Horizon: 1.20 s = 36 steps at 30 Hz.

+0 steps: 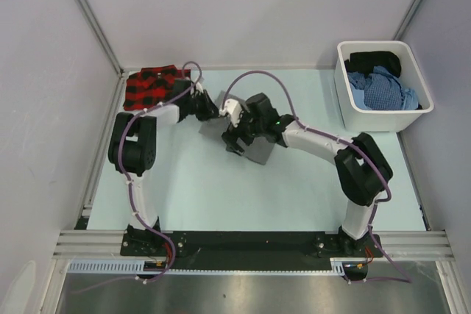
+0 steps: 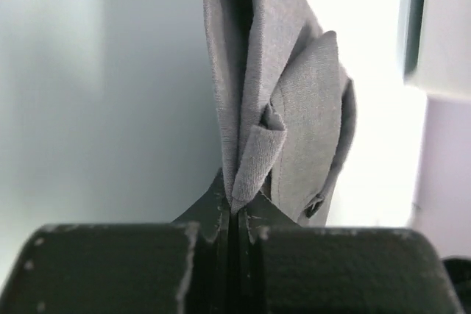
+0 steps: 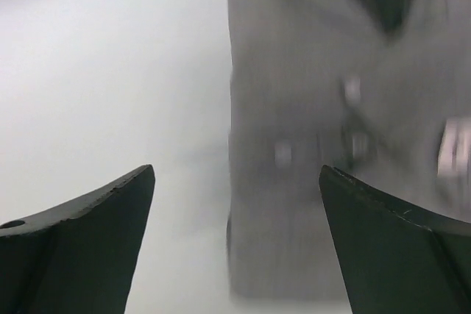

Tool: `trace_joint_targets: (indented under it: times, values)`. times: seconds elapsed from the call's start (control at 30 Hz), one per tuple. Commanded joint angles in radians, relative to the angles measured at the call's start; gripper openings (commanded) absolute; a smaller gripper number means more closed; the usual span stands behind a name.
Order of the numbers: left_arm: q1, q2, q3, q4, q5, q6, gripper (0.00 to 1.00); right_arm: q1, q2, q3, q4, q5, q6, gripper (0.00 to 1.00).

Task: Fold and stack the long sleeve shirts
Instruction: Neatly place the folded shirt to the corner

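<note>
On my table (image 1: 221,196), the red-and-black plaid shirt (image 1: 151,86) lies in the far left corner and the grey shirt (image 1: 259,154) lies near the middle. My left gripper (image 2: 237,209) pinches a fold of the grey shirt tight. My right gripper (image 3: 235,174) hangs wide open over it.

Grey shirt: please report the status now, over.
Left hand shut on edge of grey shirt. Right hand open, over the shirt. Plaid shirt lies far left. White bin far right, not in the way.
</note>
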Motion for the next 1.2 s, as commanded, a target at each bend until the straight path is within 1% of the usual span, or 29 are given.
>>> trace_joint_targets:
  times: [0.0,0.03,0.07,0.1,0.17,0.2,0.33,0.5,0.67,0.93,1.03,1.17]
  values:
    - [0.078,0.035,0.253,-0.158,-0.135,0.257,0.00,-0.106,-0.128,-0.030,-0.051,0.019,0.035,1.00]
    - [0.085,0.053,0.299,-0.173,-0.144,0.283,0.00,-0.120,-0.137,-0.041,-0.056,0.023,0.035,1.00]
    - [0.090,0.087,0.398,-0.221,-0.170,0.311,0.00,-0.130,-0.142,-0.066,-0.065,0.025,0.034,0.99]
    - [0.098,0.101,0.439,-0.230,-0.173,0.366,0.00,-0.150,-0.146,-0.078,-0.070,0.034,0.029,1.00]
    - [0.116,0.119,0.534,-0.270,-0.198,0.425,0.00,-0.163,-0.163,-0.098,-0.067,0.042,0.028,1.00]
    - [0.124,0.133,0.560,-0.281,-0.199,0.467,0.00,-0.172,-0.171,-0.113,-0.068,0.037,0.026,1.00]
    - [0.177,0.147,0.671,-0.324,-0.203,0.540,0.00,-0.176,-0.195,-0.138,-0.068,0.039,0.006,1.00]
    - [0.246,0.127,0.735,-0.344,-0.174,0.621,0.00,-0.178,-0.198,-0.144,-0.073,0.037,0.002,1.00]
    - [0.285,0.127,0.823,-0.411,-0.143,0.684,0.00,-0.180,-0.201,-0.152,-0.067,0.039,-0.003,1.00]
    - [0.306,0.084,0.832,-0.427,-0.137,0.738,0.00,-0.180,-0.212,-0.161,-0.061,0.042,-0.011,1.00]
    - [0.314,0.074,0.847,-0.439,-0.105,0.741,0.00,-0.180,-0.215,-0.167,-0.058,0.046,-0.015,1.00]
    - [0.317,0.037,0.843,-0.443,-0.020,0.742,0.00,-0.178,-0.218,-0.167,-0.062,0.050,-0.021,1.00]
